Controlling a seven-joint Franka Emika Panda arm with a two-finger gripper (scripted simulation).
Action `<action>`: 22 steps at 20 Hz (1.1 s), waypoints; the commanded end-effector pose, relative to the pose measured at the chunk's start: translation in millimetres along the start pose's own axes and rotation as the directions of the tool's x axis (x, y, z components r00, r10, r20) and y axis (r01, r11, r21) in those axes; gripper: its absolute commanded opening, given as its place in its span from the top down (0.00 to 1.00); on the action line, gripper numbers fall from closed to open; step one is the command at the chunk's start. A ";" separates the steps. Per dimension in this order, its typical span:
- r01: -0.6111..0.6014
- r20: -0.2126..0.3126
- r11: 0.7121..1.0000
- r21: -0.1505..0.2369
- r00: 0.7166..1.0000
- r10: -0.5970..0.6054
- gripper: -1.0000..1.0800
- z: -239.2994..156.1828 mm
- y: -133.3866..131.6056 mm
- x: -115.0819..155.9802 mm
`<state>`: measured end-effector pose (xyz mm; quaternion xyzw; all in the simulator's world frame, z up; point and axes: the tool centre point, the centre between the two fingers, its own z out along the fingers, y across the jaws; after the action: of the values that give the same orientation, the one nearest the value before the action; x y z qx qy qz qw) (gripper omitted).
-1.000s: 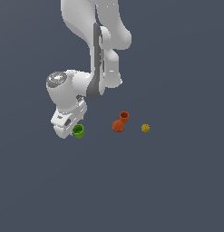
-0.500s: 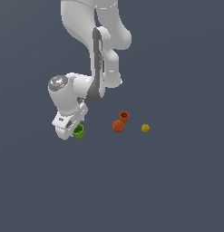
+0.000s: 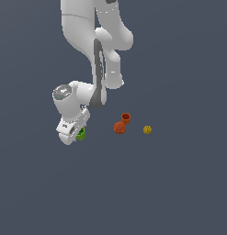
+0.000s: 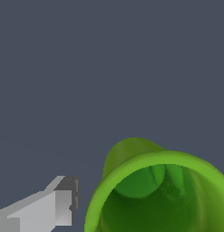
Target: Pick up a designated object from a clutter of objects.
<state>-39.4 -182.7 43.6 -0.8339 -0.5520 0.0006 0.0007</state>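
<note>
The green cup (image 3: 81, 134) stands on the floor at the exterior view's left, half hidden by my hand. My gripper (image 3: 75, 136) is low around it. In the wrist view the green cup (image 4: 158, 190) fills the lower right near the camera, its darker hollow facing me. My gripper (image 4: 148, 197) straddles it. One grey finger (image 4: 59, 206) stands beside the rim with a thin gap, and the other finger is at the frame edge. The jaws look open, not pressed on the cup. The rest of the clutter lies apart toward the exterior view's right.
An orange-red cup (image 3: 126, 118) and an orange-red roundish lump (image 3: 119, 128) sit close together toward the exterior view's right of the green cup. A small yellow lump (image 3: 147, 130) lies further right. The arm's white links rise above the hand.
My hand has sunk a little lower over the green cup. The cup and the other things have not moved.
</note>
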 end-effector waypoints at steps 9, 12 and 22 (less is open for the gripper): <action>0.000 0.000 1.000 -0.001 1.000 0.000 1.00 1.4 0.5 0.2; 0.000 0.000 1.000 -0.004 1.000 0.000 1.00 -0.1 1.4 0.2; 0.001 0.002 1.000 -0.004 1.000 -0.001 1.00 -29.1 -4.3 19.1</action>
<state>-37.2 -168.2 65.0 -0.8338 -0.5521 0.0008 -0.0004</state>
